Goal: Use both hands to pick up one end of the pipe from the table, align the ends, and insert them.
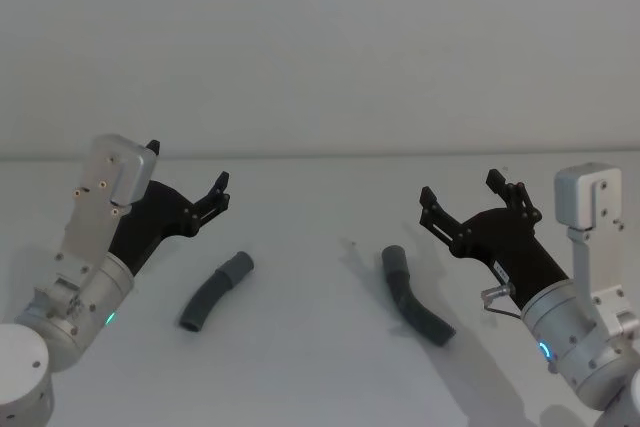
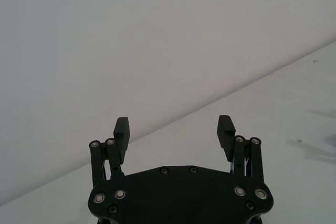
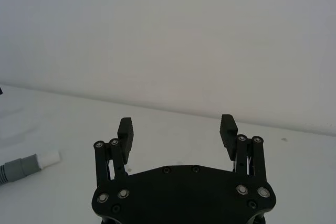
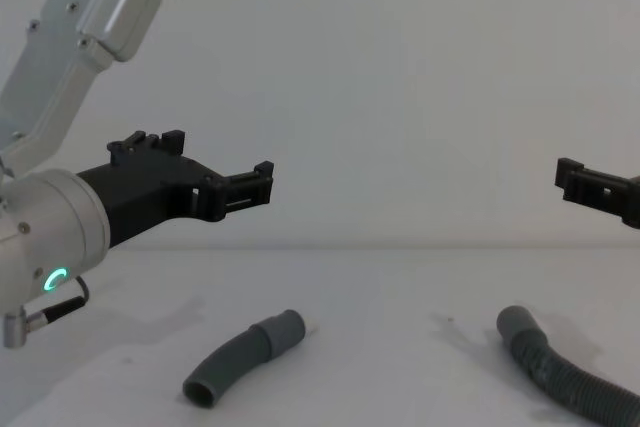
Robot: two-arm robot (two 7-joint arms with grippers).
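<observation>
Item 1: left pipe piece (image 1: 213, 294). Short, curved, dark grey. One end carries a lighter grey collar (image 4: 279, 333) with a narrower white tip (image 3: 47, 158). It lies flat on the white desk (image 1: 320, 367), left of centre, with the tip end pointing toward the far side.

Item 2: right pipe piece (image 1: 415, 299). Dark grey ribbed hose, bent, ending in a plain grey socket cuff (image 4: 518, 325). It lies flat right of centre, well apart from item 1, with the cuff at its far end.

Item 3: left end effector (image 1: 187, 169). Black, fingers spread wide, nothing held. It is raised above the desk near item 1, not touching it.

Item 4: right end effector (image 1: 462, 189). Black, fingers spread wide, nothing held. It is raised above the desk near item 2, not touching it.
</observation>
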